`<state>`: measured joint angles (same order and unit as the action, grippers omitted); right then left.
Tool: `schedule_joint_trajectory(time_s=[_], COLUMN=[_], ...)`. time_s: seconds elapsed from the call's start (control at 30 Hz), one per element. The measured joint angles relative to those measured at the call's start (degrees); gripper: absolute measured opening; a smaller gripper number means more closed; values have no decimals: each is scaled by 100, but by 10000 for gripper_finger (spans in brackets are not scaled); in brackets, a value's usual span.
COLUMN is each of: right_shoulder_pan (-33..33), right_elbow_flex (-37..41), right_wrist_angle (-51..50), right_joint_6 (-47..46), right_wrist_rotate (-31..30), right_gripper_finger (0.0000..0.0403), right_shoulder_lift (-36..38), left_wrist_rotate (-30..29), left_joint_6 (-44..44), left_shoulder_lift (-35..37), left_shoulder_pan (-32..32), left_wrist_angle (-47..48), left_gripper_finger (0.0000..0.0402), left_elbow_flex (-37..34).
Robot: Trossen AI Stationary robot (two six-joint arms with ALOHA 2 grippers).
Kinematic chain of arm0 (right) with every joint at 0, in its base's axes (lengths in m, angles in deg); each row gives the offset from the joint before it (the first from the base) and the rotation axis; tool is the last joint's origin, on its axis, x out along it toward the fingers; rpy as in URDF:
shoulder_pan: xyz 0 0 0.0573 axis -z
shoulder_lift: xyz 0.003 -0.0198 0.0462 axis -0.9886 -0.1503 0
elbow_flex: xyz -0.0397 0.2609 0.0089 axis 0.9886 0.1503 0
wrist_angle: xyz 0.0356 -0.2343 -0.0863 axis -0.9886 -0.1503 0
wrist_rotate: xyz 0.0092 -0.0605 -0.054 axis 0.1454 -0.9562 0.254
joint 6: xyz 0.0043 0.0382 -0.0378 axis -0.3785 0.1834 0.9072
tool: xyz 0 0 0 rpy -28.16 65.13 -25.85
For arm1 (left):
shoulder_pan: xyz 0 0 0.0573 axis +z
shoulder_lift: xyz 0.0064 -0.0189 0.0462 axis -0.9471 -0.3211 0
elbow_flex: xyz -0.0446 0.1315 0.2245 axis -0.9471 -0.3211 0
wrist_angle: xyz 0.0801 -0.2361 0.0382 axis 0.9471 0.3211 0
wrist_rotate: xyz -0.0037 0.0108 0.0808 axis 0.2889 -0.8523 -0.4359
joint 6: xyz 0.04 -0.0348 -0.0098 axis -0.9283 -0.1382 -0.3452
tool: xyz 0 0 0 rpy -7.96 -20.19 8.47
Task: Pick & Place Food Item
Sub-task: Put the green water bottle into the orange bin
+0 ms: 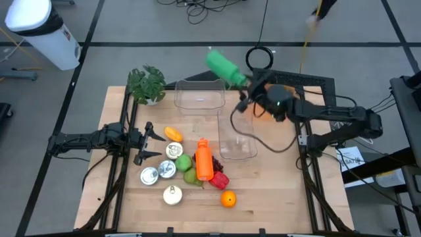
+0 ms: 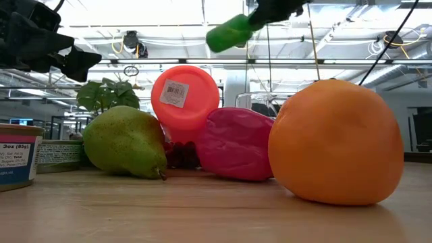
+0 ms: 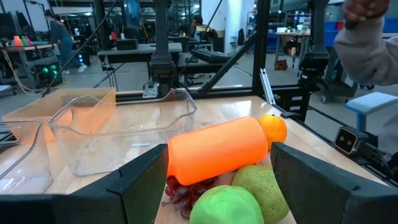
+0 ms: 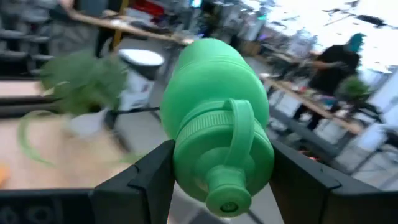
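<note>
A green bottle with a looped cap hangs high over the table's far side, above a clear container, with my right gripper shut on it. In the low view the green bottle shows at the top. On the near middle of the table lie an orange bottle, a pear, a green apple, an orange, a red item and cans. My left gripper waits open at the table's left, pointing level at that pile. My right gripper pinches the green bottle's sides near its cap end between the two fingers. The fingers come level from the table's right and lie along the bottle. The cap points back at the wrist. The bottle is lifted clear, its base toward the far left.
A second clear container stands right of centre. A potted plant is at the far left corner. A white item and a yellow one lie by the cans. A person's sleeve shows beyond the table.
</note>
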<state>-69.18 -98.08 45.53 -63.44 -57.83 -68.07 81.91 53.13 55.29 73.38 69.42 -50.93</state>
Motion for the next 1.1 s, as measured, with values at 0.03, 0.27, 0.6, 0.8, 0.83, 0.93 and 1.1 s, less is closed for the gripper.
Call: schedule_joint_trajectory(time_s=[0.03, 0.27, 0.6, 0.8, 0.83, 0.93, 1.1], right_shoulder_pan=[125, 1212, 3335, 3965, 4017, 4125, 4269], right_elbow_flex=[-205, -2623, -4826, -4811, -4809, -4695, -4303], right_wrist_angle=[-151, -2983, -7193, -8779, -9044, -9259, -9267], right_joint_6=[27, -222, -1373, -1525, -1548, -1688, -1781], right_wrist_rotate=[-6, 36, 1795, 2573, 2578, 2582, 2984], right_gripper_finger=[212, 212, 212, 212, 212, 212, 212], right_shoulder_lift=[-37, -714, -1899, -2187, -2239, -2280, -2261], left_wrist_rotate=[2, 0, 2, 0, 2, 0, 1], left_joint_6=[0, 0, 0, 0, 0, 0, -1], left_shoulder_lift=[1, 2, 0, 2, 0, 2, 2], left_shoulder_pan=[0, 0, 0, 0, 0, 0, 0], left_wrist_angle=[0, 0, 0, 1, 0, 0, -1], left_gripper_finger=[292, 292, 292, 292, 292, 292, 292], left_elbow_flex=[0, 0, 0, 0, 0, 0, 0])
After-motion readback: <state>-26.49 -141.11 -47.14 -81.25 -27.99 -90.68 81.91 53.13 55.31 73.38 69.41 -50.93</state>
